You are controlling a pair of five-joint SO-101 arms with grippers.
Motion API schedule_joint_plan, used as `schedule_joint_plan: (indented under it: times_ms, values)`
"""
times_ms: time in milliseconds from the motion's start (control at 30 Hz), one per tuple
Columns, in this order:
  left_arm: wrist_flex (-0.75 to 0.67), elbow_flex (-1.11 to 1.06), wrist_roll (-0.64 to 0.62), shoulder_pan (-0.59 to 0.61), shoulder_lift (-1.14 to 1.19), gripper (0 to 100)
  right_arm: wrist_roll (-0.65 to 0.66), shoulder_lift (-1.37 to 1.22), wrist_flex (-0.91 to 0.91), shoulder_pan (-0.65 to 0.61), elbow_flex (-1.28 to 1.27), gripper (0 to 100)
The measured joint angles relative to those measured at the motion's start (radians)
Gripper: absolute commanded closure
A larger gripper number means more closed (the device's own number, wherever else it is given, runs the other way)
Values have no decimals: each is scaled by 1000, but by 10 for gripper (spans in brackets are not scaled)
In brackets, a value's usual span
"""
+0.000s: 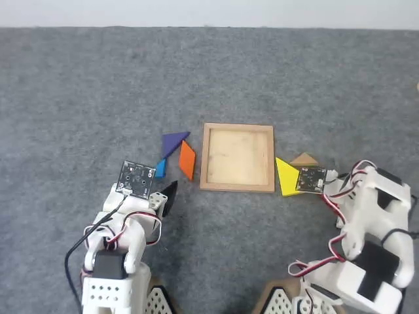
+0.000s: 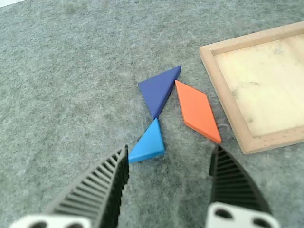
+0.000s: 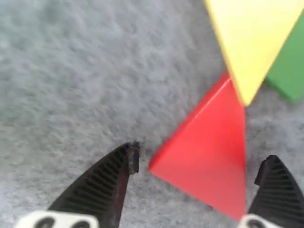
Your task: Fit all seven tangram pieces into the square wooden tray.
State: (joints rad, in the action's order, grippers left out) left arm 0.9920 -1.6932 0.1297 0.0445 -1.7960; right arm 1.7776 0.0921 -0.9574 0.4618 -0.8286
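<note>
Starting out | square wooden tray (image 1: pixel 237 188) bare, nothing fitted yet | left gripper (image 2: pixel 170 156) part open and right gripper (image 3: pixel 203 156) spread wide, both holding nothing

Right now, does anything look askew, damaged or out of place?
Nothing stands out. The wooden tray sits intact, no pieces in it yet. The dark blue triangle, orange parallelogram and light blue triangle lie flat beside it; the yellow triangle and red triangle lie on its other side.

Tray (image 1: pixel 237 186) sat mid-bench. On its left-edge side: parallelogram (image 1: pixel 187 160) just beside the wall, mid triangle (image 1: pixel 173 142) behind it, small triangle (image 1: pixel 160 169) tip-to-tip with that one, nearer the front edge. On the right-edge side: big triangle (image 1: pixel 286 176) just beside the tray, another piece (image 1: pixel 304 159) behind it.
</note>
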Motion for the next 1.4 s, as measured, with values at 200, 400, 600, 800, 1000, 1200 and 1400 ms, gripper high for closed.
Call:
schedule_joint_plan:
  times_ms: [200, 400, 600, 800, 1000, 1200, 1400]
  values:
    - [0, 0, 0, 0, 0, 732, 0, -2, 11, 21, -2, 616]
    - [0, 0, 0, 0, 0, 732, -2, 5, 17, 52, -14, 740]
    - [0, 0, 0, 0, 0, 732, -109, 12, 38, 54, -20, 797]
    - [0, 0, 0, 0, 0, 732, -301, 14, 86, 83, -34, 799]
    - [0, 0, 0, 0, 0, 732, -450, 14, 91, 158, -31, 800]
    - [0, 0, 0, 0, 0, 732, -635, 5, 75, 195, -2, 801]
    - [0, 0, 0, 0, 0, 732, -738, -12, -133, 192, 169, 801]
